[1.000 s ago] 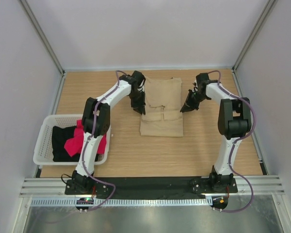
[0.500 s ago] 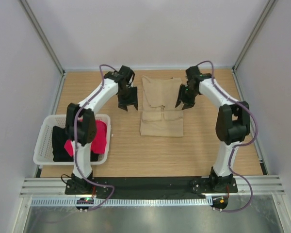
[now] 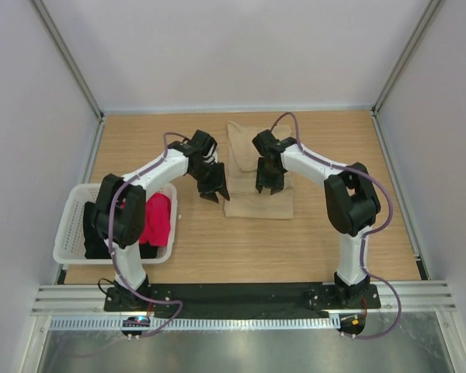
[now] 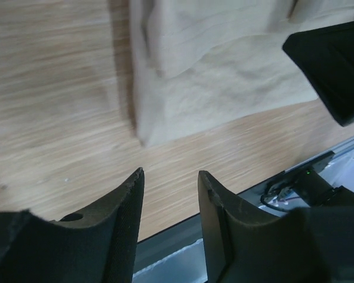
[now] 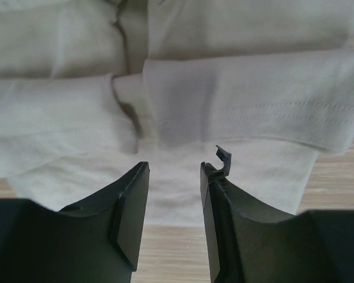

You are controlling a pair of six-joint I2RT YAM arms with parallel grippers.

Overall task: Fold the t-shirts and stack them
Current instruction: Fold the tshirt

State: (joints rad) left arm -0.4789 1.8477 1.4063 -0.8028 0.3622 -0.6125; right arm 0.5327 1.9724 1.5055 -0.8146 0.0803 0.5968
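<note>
**Both arms at the tan shirt, fingers empty**

The tan shirt (image 3: 248, 203) lies mid-tabletop (image 3: 334, 233), folded into a tall block with layered flaps across it. The left gripper (image 3: 215, 189) sits just beside the shirt's left edge. In its wrist view the fingers (image 4: 124, 200) stand parted by a modest gap over bare wood, close to a corner of the cloth (image 4: 224, 71), and hold nothing. The right gripper (image 3: 267, 180) is above the shirt's middle. Its fingers (image 5: 130, 200) are likewise parted by a modest gap and empty, over the overlapping folds (image 5: 236, 112).

At the tabletop's left edge is a white basket (image 3: 64, 225). It holds the black shirt (image 3: 93, 231) and, to the right of it, the red-pink shirt (image 3: 157, 221), both bunched up.
</note>
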